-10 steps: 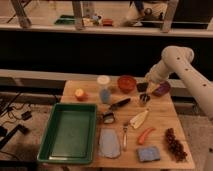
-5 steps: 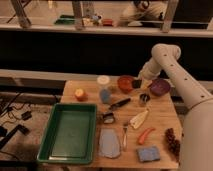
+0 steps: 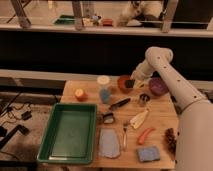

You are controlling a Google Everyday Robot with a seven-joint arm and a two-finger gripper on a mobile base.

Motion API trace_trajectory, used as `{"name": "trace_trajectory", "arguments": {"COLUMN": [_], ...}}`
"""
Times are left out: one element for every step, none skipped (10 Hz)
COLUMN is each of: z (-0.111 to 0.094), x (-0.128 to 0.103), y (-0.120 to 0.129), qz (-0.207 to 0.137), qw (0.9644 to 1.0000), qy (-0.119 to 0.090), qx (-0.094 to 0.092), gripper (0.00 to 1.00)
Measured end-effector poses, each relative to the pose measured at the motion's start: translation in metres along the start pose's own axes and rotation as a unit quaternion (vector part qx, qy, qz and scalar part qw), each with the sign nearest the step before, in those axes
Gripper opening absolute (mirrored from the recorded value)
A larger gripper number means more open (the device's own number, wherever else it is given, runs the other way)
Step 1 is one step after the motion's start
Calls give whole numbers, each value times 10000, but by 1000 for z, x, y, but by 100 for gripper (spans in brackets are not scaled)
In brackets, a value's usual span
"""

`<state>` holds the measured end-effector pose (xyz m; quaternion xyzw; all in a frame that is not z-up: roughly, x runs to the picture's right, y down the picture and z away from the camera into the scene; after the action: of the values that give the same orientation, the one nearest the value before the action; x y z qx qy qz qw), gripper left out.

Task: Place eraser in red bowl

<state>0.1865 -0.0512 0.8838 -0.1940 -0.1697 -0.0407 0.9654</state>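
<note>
The red bowl (image 3: 122, 85) stands at the back of the wooden table, left of the purple bowl (image 3: 158, 86). My gripper (image 3: 131, 83) hangs over the red bowl's right side, reaching in from the right. It is shut on the eraser (image 3: 128, 84), a small dark block that shows at the fingertips just above the bowl's inside.
A white-capped bottle (image 3: 103, 89) stands just left of the red bowl. A metal cup (image 3: 144, 98) and a black-handled utensil (image 3: 120, 104) lie in front. A green tray (image 3: 70, 132), an orange fruit (image 3: 80, 94), a blue-grey sponge (image 3: 148, 153), a grey cloth (image 3: 109, 143) and grapes (image 3: 171, 139) are also there.
My arm has swung left from beside the purple bowl and metal cup to over the red bowl, carrying the eraser. Nothing else on the table has moved.
</note>
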Motion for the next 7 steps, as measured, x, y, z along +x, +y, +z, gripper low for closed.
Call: {"name": "trace_trajectory", "arguments": {"z": [3, 6, 12, 17, 25, 28, 33], "x": [0, 0, -2, -5, -6, -6, -3], "y": [-1, -2, -4, -6, -8, -10, -14], "qz": [3, -4, -31, -58, -86, -104, -125], "qw": [10000, 9999, 9999, 9998, 9998, 9998, 9997], "qy": [-47, -85, -111, -133, -151, -145, -126], "qx": [56, 97, 114, 116, 119, 123, 138], "gripper": [0, 0, 0, 0, 0, 0, 0]}}
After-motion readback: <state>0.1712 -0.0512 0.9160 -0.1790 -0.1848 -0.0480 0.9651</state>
